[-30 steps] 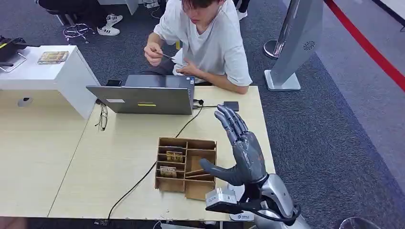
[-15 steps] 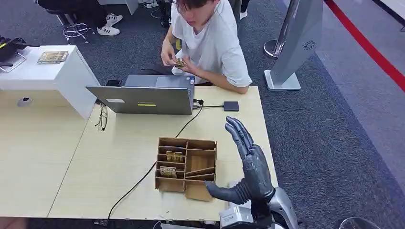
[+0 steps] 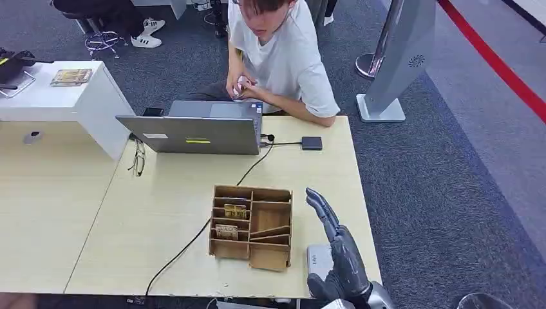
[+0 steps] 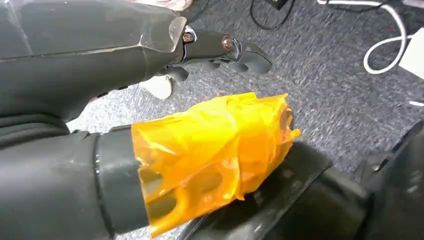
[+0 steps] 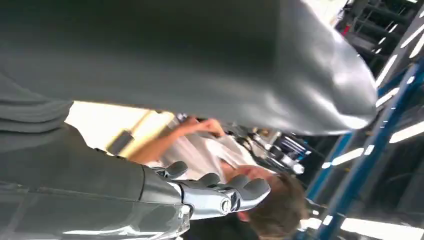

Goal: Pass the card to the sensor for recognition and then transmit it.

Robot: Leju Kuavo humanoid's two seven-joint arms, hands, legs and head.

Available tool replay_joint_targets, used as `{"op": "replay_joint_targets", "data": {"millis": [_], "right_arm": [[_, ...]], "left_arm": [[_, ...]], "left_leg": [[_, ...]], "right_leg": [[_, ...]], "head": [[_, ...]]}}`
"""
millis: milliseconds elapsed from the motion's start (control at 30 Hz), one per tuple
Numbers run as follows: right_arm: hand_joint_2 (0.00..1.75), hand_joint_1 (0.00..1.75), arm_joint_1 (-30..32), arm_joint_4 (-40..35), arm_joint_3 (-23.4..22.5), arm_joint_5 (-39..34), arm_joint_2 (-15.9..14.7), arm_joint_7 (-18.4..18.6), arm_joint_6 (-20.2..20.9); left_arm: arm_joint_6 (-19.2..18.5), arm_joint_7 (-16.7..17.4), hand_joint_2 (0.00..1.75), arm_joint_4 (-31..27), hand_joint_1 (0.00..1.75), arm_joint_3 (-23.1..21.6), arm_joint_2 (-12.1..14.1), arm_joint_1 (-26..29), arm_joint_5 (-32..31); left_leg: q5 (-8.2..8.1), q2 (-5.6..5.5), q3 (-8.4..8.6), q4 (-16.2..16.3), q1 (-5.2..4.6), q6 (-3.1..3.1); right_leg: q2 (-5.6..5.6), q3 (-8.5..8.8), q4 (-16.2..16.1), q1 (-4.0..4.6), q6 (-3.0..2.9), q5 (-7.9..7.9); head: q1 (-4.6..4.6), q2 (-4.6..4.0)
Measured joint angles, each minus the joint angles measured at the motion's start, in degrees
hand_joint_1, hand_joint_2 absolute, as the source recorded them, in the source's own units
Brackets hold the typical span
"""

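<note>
- The fingers [image 3: 320, 207] of the right hand [image 3: 339, 254] stand straight and apart, holding nothing; the left hand [image 4: 220, 47] hangs over the floor, and I cannot tell how its fingers lie.
- Cards [image 3: 235, 210] sit in the cardboard box [image 3: 251, 227] just beside that hand; the little sensor [image 3: 311, 143] lies far up the table [image 3: 161, 212].
- A clumsy reach could push the box or catch its cable [image 3: 193, 241]; the seated person [image 3: 283, 58] is busy.

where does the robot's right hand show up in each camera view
Head view: the right hand rises at the bottom edge, right of the cardboard organizer, fingers apart, holding nothing.
Left wrist view: not in it.
Right wrist view: the right hand comes in from the left, fingers extended.
Shared landmark: the person in the white shirt.
</note>
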Motion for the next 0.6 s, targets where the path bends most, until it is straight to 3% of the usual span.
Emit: {"op": "replay_joint_targets", "data": {"millis": [600], "right_arm": [[0.0, 0.0, 2.7, -0.1, 5.4, -9.9, -2.9, 0.7, -0.3]], "left_arm": [[1.0, -0.3, 0.0, 0.9, 0.0, 0.2, 0.0, 0.1, 0.0]], "left_leg": [[-0.02, 0.01, -0.01, 0.0, 0.0, 0.04]], "right_leg": [[0.0, 0.01, 0.0, 0.0, 0.01, 0.0]], "head": [[0.0, 0.0]]}}
